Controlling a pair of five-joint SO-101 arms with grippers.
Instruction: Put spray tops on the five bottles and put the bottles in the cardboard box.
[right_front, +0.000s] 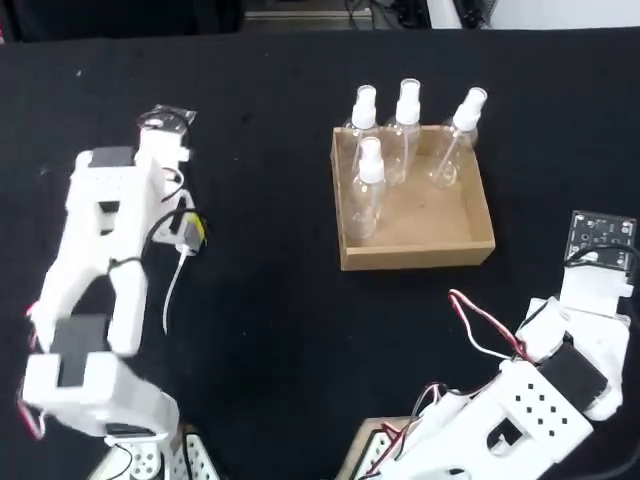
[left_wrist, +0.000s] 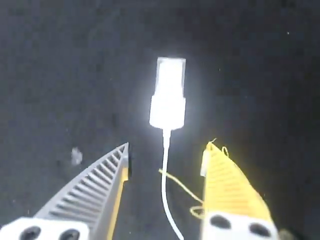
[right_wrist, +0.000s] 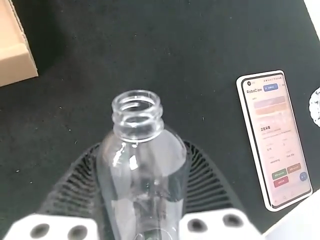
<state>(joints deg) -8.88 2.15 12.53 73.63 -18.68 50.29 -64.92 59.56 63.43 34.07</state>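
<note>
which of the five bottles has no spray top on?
The bottle in the right gripper, jaws shut on it: its neck is bare and open. The other four bottles, in the cardboard box, all wear white spray tops.

Glossy clear plastic bottle (right_wrist: 142, 165), matt brown cardboard box (right_front: 412, 215), black matt cloth table (right_front: 270, 270).

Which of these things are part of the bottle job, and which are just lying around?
Job: spray top, uncapped bottle, four capped bottles, cardboard box.
Lying about: phone.
</note>
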